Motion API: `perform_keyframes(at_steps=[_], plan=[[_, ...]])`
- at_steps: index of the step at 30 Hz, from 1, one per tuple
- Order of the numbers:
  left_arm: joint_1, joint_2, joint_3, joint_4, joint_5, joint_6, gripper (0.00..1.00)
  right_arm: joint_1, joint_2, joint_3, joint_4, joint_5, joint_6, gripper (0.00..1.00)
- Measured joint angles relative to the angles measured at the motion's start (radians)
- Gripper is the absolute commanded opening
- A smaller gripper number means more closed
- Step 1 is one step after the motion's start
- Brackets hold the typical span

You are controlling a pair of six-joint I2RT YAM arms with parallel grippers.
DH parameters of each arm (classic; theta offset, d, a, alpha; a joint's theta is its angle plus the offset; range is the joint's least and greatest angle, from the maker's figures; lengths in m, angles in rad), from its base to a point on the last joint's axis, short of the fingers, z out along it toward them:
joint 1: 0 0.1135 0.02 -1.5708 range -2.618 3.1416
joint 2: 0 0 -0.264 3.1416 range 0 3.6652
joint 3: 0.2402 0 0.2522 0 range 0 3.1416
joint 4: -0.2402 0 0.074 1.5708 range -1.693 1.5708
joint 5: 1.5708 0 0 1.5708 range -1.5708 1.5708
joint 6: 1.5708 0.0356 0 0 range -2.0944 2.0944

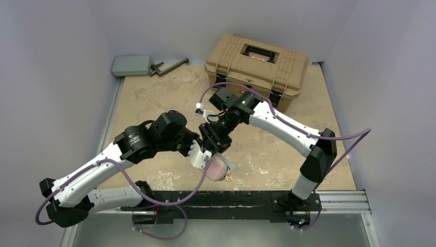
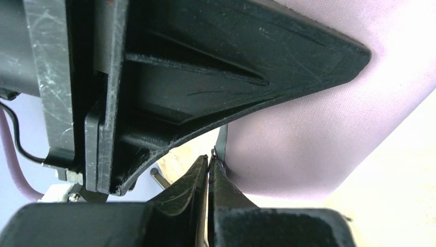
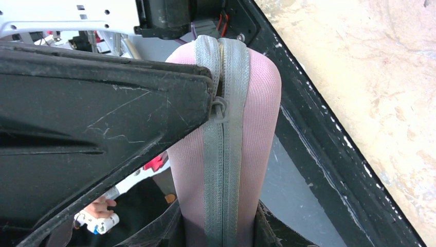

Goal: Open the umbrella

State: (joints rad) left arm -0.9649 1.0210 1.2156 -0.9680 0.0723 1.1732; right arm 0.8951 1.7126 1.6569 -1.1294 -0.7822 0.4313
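Unzipping the pink pouch (image 3: 257, 134) looked to be the step in hand: the right gripper (image 3: 216, 218) clasped its body while the left gripper (image 2: 208, 170) pinched the zip pull (image 3: 218, 109). The umbrella showed nowhere — presumably inside. Next, the pull needed drawing steadily along the zip.

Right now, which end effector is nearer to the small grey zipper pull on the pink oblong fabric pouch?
Left. The left end effector is shut on the small grey zipper pull; the right end effector grips the pink oblong fabric pouch further along its zipper.
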Motion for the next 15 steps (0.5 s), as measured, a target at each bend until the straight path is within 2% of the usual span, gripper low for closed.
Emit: perform_keyframes(at_steps=[6, 10, 15], plan=[[0.000, -0.027, 0.002, 0.016, -0.004, -0.015, 0.00, 0.001, -0.018, 0.000, 0.025, -0.005, 0.019, 0.00], [-0.003, -0.021, 0.005, 0.043, -0.038, -0.047, 0.42, 0.001, -0.020, 0.000, 0.036, 0.014, 0.035, 0.00], [0.012, -0.038, 0.008, 0.164, -0.121, -0.084, 0.65, -0.003, -0.022, -0.016, 0.030, 0.075, 0.067, 0.00]])
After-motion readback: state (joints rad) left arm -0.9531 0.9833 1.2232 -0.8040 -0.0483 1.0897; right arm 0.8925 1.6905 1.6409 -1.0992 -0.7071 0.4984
